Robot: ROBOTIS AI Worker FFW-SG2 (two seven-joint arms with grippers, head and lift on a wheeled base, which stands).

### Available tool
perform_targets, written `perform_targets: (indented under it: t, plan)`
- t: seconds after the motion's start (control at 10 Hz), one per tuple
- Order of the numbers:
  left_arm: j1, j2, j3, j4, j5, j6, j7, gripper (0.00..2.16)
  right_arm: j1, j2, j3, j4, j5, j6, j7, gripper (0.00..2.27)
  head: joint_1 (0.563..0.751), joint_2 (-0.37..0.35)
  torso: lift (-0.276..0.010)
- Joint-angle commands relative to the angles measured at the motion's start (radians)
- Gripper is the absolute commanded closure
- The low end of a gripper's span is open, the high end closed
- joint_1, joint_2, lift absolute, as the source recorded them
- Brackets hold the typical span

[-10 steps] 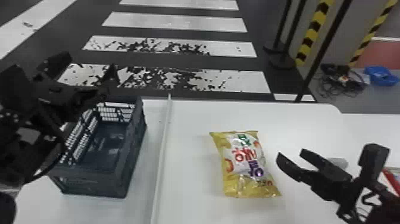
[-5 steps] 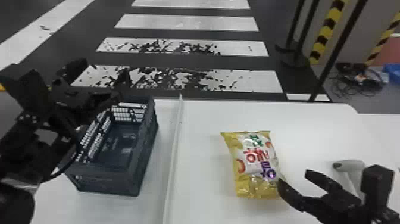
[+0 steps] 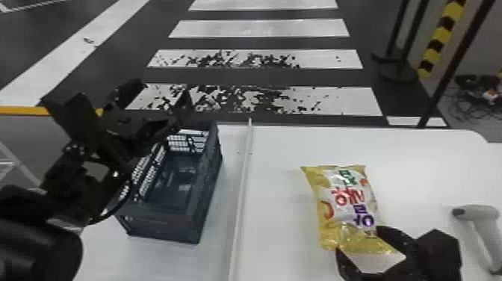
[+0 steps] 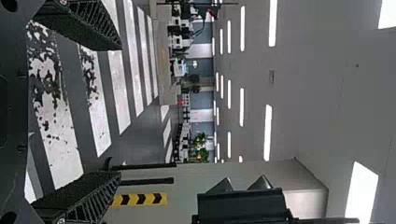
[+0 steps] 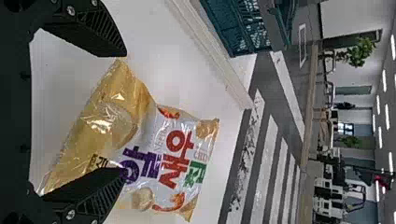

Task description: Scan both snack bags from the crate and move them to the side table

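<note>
The snack bag [image 3: 345,209] lies flat on the white table [image 3: 284,157], in from the far edge and just right of the pale strip [image 3: 242,187]. The right gripper [image 5: 123,113] is at the bag's near end, its two fingers wide apart, with nothing held yet. I think the job now is to grab this bag. Next, the fingers should go down on both sides and squeeze softly (chips can crunch!), then lift it for the scanner [image 3: 480,215], which is to its right. The left gripper [image 3: 158,95] is wide open too, holding nothing, up by the crate [image 3: 164,224].
</note>
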Motion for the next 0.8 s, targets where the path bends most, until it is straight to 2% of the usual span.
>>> perform_targets:
  t: [0.0,0.1,0.3,0.5,0.7]
  plan:
    - [0.001,0.008,0.0,0.003,0.011,0.0,-0.003,0.03,0.021,-0.025,0.096,0.011,0.11,-0.089,-0.057,0.12,0.695,0.103,-0.095]
    - [-0.001,0.011,0.003,0.005,0.025,0.0,-0.008,0.03,0.031,-0.037,0.149,0.022,0.182,-0.135,-0.115,0.12,0.695,0.121,-0.095]
    - [-0.002,0.013,0.003,0.006,0.031,0.0,-0.017,0.03,0.041,-0.043,0.197,0.046,0.249,-0.227,-0.177,0.12,0.695,0.16,-0.095]
    - [0.002,0.017,0.005,0.008,0.035,0.003,-0.024,0.03,0.034,-0.054,0.254,0.072,0.37,-0.218,-0.238,0.13,0.695,0.183,-0.095]
    - [0.004,0.025,0.006,0.009,0.046,0.003,-0.032,0.03,-0.002,-0.076,0.304,0.129,0.433,-0.215,-0.296,0.14,0.695,0.189,-0.095]
